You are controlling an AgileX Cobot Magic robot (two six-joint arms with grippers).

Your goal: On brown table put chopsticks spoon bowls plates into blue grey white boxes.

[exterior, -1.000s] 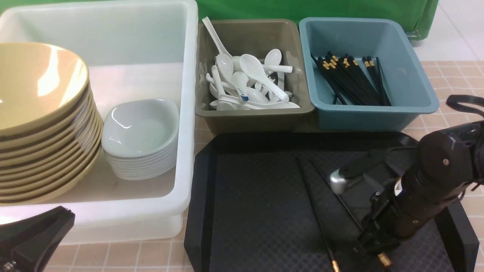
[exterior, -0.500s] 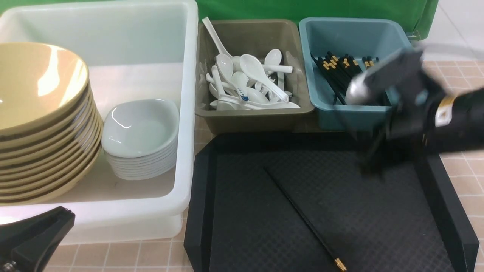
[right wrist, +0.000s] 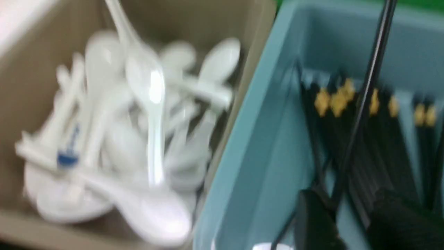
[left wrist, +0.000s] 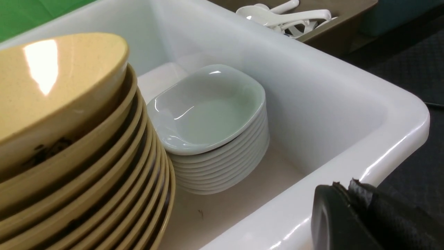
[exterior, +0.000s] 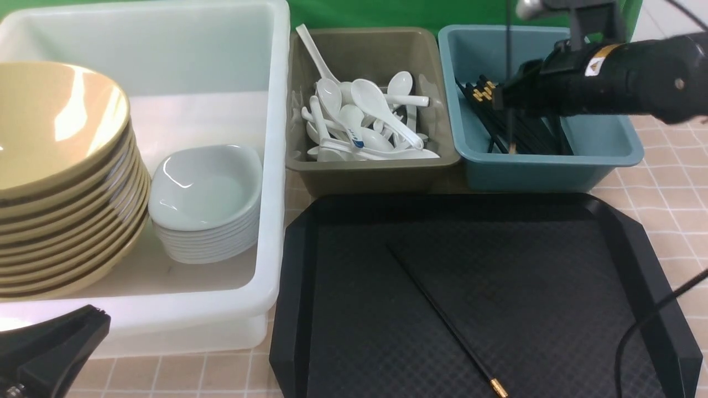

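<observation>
1. The right arm (exterior: 614, 77) lies roughly level across the upper right of the front view, reaching in over the blue box (exterior: 553, 166). The right edge cuts it off, and it covers the far part of the chopsticks (exterior: 520, 135) heaped there.
2. An upright chopstick (exterior: 508, 50) runs out of the top edge, and its lower tip is down among the heap.
3. The right wrist view is blurred. The right gripper (right wrist: 350, 208) has its fingers apart with that stick in the gap; I cannot tell whether it touches either finger.
4. The left gripper (left wrist: 347, 205) shows only as a black tip in the lower left corner of the front view, fingers together, near the white tub (exterior: 271, 166).
5. The left edge cuts the stacked bowls (exterior: 61, 182); the plates (exterior: 204, 204) are stacked just beside them in the tub.
6. Spoons (exterior: 365, 116) fill the grey box (exterior: 376, 171) at top centre.
7. One loose chopstick (exterior: 442, 323) lies slantwise on the black tray (exterior: 553, 265) at lower centre, on the tiled table (exterior: 664, 182).
</observation>
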